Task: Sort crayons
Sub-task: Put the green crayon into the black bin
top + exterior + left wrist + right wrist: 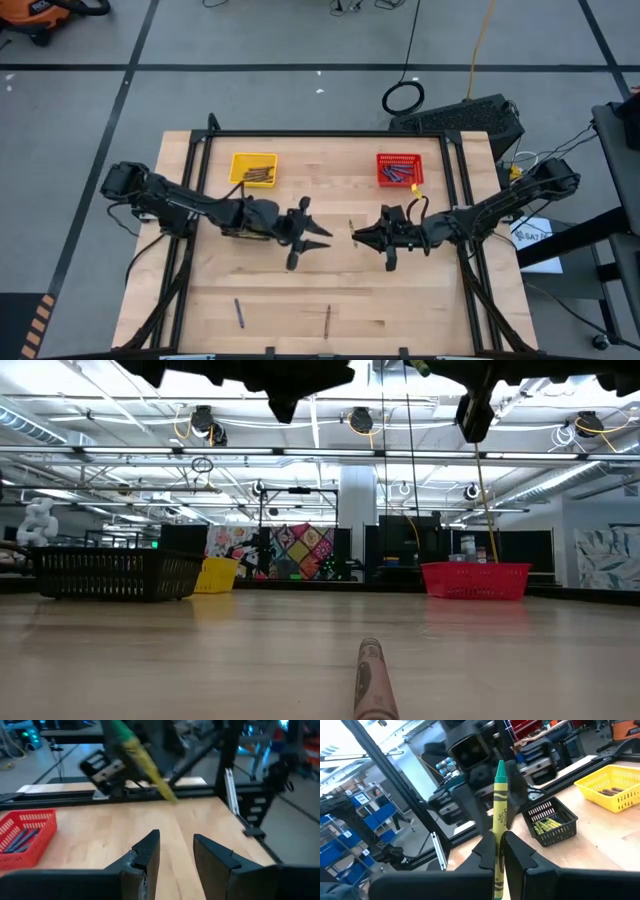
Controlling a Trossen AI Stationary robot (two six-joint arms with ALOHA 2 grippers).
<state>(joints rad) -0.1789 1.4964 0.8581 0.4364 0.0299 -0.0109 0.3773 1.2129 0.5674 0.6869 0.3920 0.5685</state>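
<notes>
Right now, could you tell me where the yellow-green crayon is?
The yellow-green crayon is held upright in the right gripper, above the table's middle in the high view, facing the open left gripper.

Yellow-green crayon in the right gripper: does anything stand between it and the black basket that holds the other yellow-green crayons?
Yes. The left arm reaches across in between. Its open left gripper faces the right gripper, which holds the yellow-green crayon, and from above that arm hides the black basket.
</notes>
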